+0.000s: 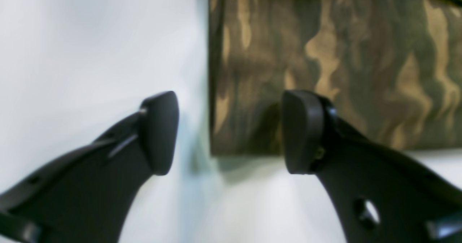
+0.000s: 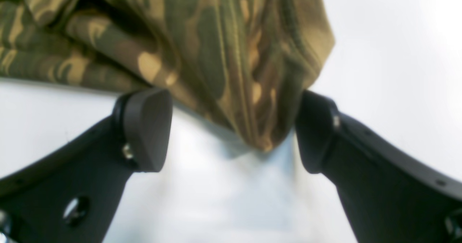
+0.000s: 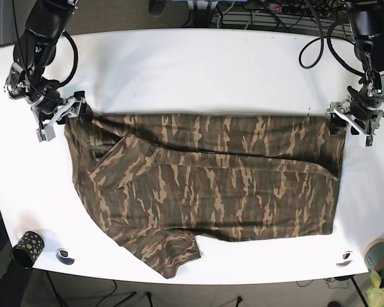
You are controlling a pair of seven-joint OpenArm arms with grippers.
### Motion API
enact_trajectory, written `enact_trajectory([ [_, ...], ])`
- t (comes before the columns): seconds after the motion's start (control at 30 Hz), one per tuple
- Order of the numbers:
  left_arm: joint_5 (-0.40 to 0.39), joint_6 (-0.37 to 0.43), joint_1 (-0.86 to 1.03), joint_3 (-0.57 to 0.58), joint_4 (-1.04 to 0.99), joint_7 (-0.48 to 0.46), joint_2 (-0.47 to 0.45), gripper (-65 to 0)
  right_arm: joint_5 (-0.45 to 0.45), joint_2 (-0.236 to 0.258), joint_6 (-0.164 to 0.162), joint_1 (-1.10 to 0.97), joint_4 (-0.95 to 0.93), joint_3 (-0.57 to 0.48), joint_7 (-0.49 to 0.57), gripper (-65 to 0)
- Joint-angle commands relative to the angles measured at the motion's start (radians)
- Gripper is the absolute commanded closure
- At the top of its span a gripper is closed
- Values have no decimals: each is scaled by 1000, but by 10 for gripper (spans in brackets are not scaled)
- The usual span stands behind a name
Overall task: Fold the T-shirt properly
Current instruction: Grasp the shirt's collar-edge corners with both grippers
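**2 claws wait at the shirt's top corners**

Both wrist views are blurred. The camouflage T-shirt (image 3: 205,179) lies spread on the white tabletop (image 3: 198,70), 1 sleeve reaching the near edge. The right claw (image 2: 231,131) straddles a bunched corner, pads apart, unclamped. The left claw (image 1: 231,133) gapes across the opposite corner's edge.

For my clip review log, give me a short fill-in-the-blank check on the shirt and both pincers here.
1. The T-shirt has a ____ pattern.
2. The left pincer stands ____, with a shirt corner between its fingers.
3. In the base view the right pincer is at the shirt's upper ____ corner.
4. The table is ____ in colour.

Missing words: camouflage; open; left; white
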Motion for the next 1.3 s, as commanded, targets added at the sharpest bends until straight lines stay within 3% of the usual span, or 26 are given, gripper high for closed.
enact_trajectory([
  [0.0,-9,-4,-14,-6,13,-21,-21,-362,-19,22,5,37,-18,9,14,-476],
  [0.17,-9,-4,-14,-6,11,-21,-21,-333,-125,-2,5,65,-24,9,56,-308],
  [0.27,-7,-4,-16,-5,11,-21,-21,-197,-194,-12,5,85,-22,9,63,-193],
  [0.4,-6,-4,-17,-5,11,-21,-21,-13,-232,-12,5,85,-22,9,63,-124],
  [0.7,-7,-4,-6,-11,19,-21,-33,0,-229,17,5,36,56,12,56,-124],
  [0.93,-14,-5,26,-16,23,-19,-50,0,-229,10,5,-42,185,12,56,-124],
  [1.1,-12,-5,87,-121,95,-21,-41,0,-229,8,5,-73,189,13,56,-124],
  [1.27,-11,-14,89,-134,105,-17,-6,0,-229,-7,5,-75,189,13,56,-122],
])
